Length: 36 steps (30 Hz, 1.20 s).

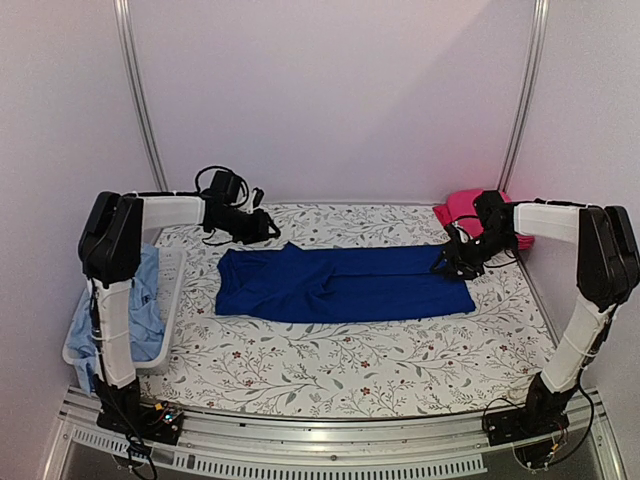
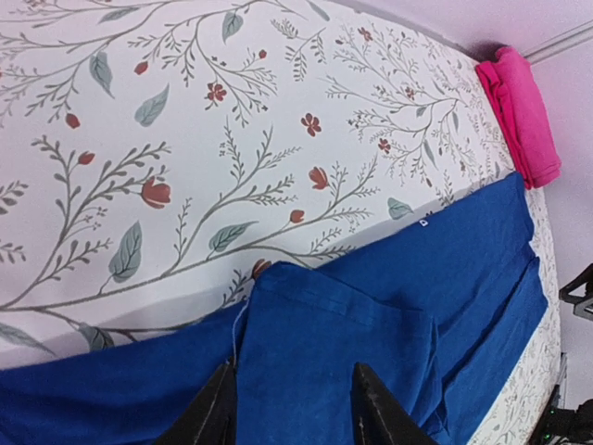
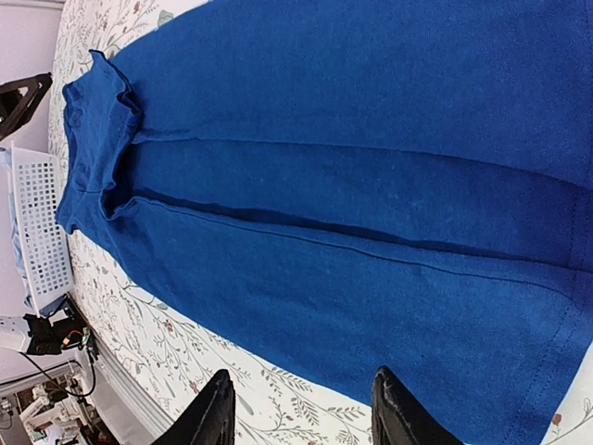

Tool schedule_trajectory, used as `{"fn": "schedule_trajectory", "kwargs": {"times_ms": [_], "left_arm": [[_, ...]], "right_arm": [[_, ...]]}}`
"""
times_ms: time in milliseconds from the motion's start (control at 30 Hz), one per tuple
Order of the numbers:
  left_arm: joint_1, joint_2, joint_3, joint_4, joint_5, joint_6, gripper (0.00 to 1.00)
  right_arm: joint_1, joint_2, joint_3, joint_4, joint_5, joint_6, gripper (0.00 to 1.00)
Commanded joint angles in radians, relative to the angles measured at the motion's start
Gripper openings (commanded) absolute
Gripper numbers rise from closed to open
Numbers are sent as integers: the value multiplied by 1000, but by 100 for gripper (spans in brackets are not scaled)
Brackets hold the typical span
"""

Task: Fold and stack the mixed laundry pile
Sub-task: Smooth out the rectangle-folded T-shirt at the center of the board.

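Royal-blue shirt [image 1: 340, 285] lies long-folded; left gripper [image 2: 292, 368] and right gripper [image 3: 302, 375] hover spread and empty, so a shallow pinch could undo the fold.

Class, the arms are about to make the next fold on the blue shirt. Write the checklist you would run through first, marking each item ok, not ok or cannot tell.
1. Blue shirt lies flat on the table cover, sides folded in: ok.
2. Left gripper open, nothing held: ok.
3. Right gripper open above the hem end: ok.
4. Pink garment apart from the shirt, at the far right corner: ok.
5. Light-blue shirt out of the way in the basket: ok.
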Motion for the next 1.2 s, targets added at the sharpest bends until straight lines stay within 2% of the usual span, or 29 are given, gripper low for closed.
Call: {"fn": "schedule_trajectory", "kwargs": {"times_ms": [0,267,433,533,667,833,1033,1167], "left_arm": [[-1,99,113,-9,43,107,41],[-1,241,239,-12,108,162,41],[-3,291,267,-27,134,175,38],[-3,302,260,-13,158,175,32],[-4,309,264,0,187,173,19],[-8,262,244,28,194,186,0],[-23,116,108,74,135,231,0],[-57,19,14,60,41,292,0]], "right_arm": [[-2,-34,-5,-15,9,-19,49],[-3,-74,-54,-19,34,-14,50],[-2,-86,-68,-21,46,-14,50],[-3,-86,-69,-21,47,-14,50],[-3,-82,-69,-20,45,-13,50],[-4,-78,-68,-20,45,-14,50],[-2,-77,-72,-14,41,-12,50],[-2,-73,-75,-5,34,-11,50]]}}
